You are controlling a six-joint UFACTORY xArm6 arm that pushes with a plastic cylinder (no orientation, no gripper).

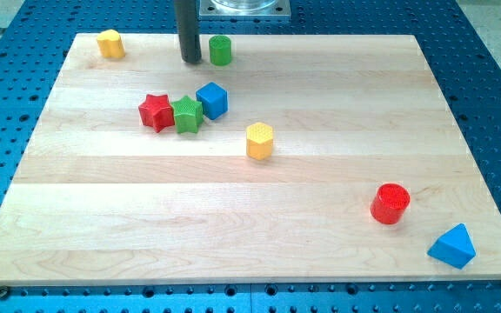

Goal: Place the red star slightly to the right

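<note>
Wooden board (259, 191), eight coloured blocks (red star (156, 112) included)

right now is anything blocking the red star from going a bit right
Yes. The green star sits against the red star on its right, with the blue cube just beyond. My tip is behind them near the green cylinder, nothing between it and the red star.

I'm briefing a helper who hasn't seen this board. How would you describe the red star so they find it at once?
Start at the wooden board and look at the tight cluster of three blocks in its upper left part. The red star is the one at the view's left end, touching the green star, with the blue cube beyond. The only other red block, a red cylinder, sits far lower right.
</note>
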